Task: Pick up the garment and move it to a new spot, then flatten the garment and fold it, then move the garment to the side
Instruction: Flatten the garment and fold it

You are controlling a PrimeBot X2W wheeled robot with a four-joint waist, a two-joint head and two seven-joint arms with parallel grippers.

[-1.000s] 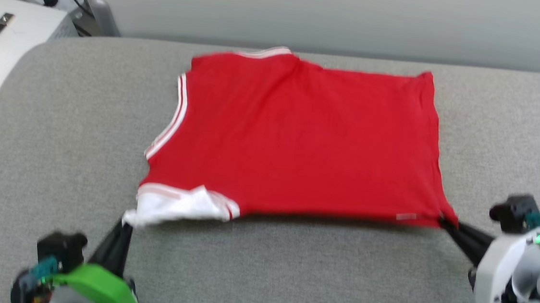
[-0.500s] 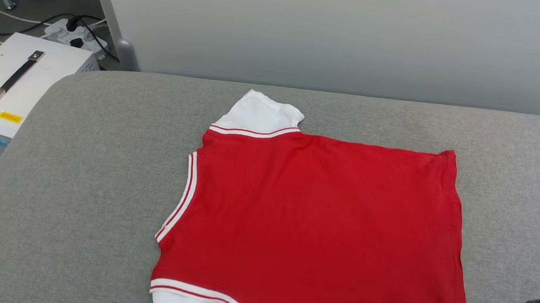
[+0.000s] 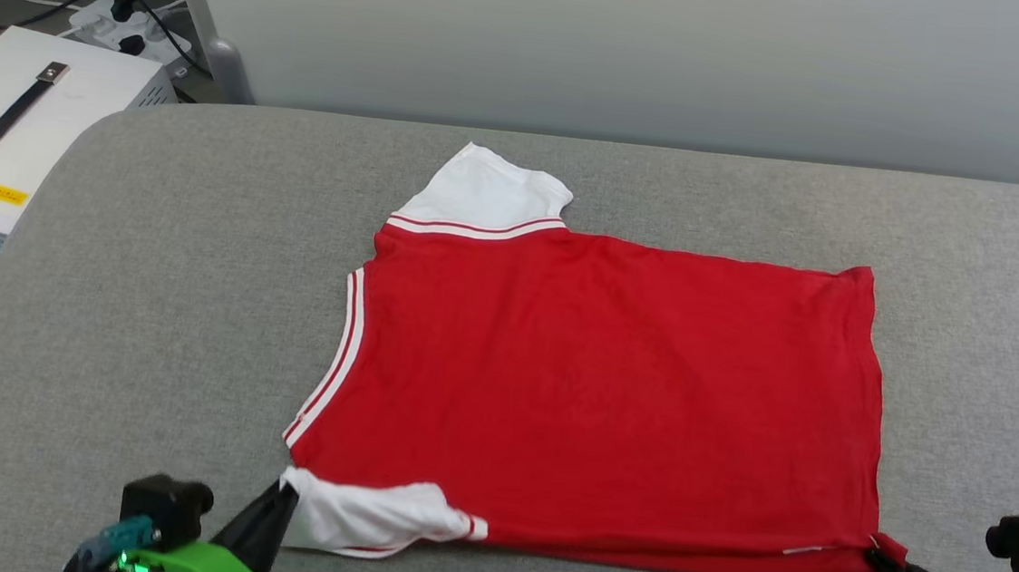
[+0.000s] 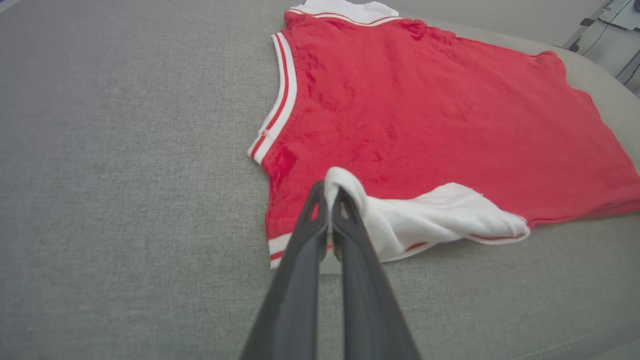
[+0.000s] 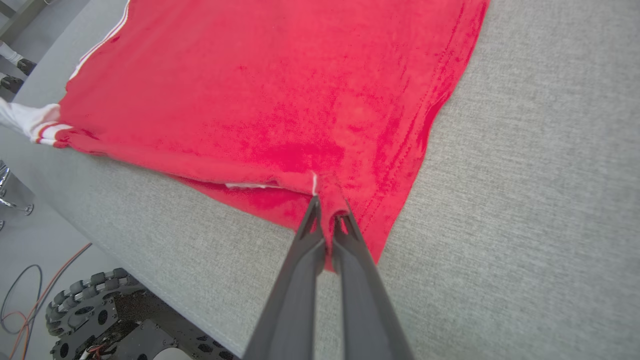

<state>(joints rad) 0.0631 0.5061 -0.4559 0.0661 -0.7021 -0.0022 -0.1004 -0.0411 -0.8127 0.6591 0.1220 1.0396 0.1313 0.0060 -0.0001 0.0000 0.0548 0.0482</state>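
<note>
The dark two-fingered left gripper (image 3: 285, 493), lower left, is pinching the white sleeve of the red jersey T-shirt (image 3: 610, 394). The dark two-fingered right gripper (image 3: 876, 557), lower right, is pinching its red hem corner, fingers pressed together.

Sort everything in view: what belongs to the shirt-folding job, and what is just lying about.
Part of the job:
red garment on the grey table
left end effector, shut on its white sleeve
right end effector, also shut on the garment

Just lying about:
white box with black handle
power strip on the floor
</note>
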